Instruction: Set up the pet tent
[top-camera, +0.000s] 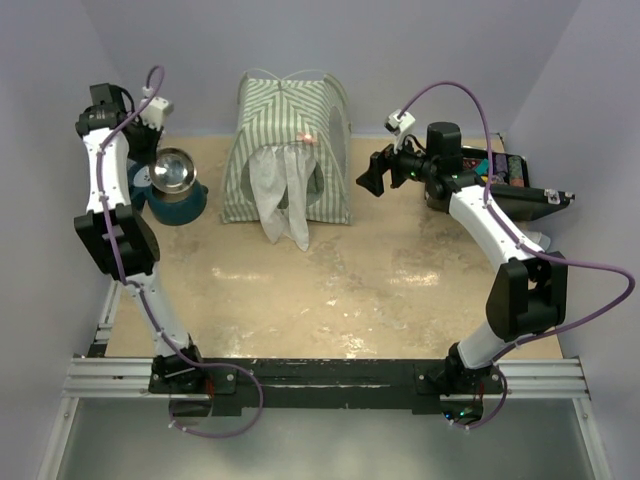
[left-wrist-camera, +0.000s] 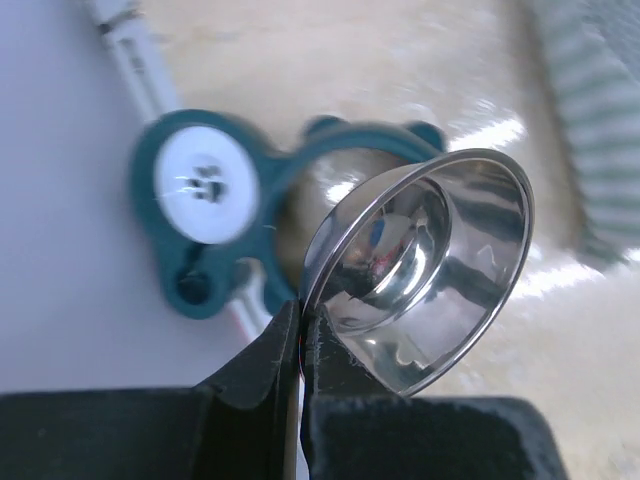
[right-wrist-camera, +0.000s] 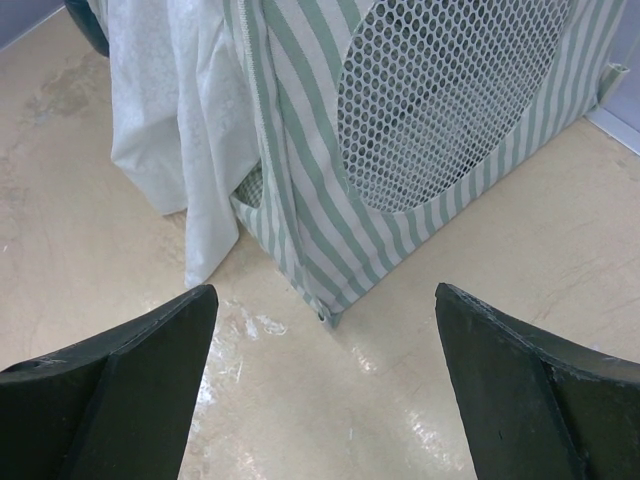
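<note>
left pincer: clamped on steel bowl rim, by teal stand | right pincer: wide open, empty | pet tent: upright, far centre; judged erected, bowl unplaced

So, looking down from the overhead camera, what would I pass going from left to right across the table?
Metal bowl → striped tent → right gripper → dark tray at the far right edge.

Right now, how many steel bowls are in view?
1: the steel bowl, pinched at its rim by the left gripper, above the teal stand. Others may be hidden behind the pet tent.
</note>
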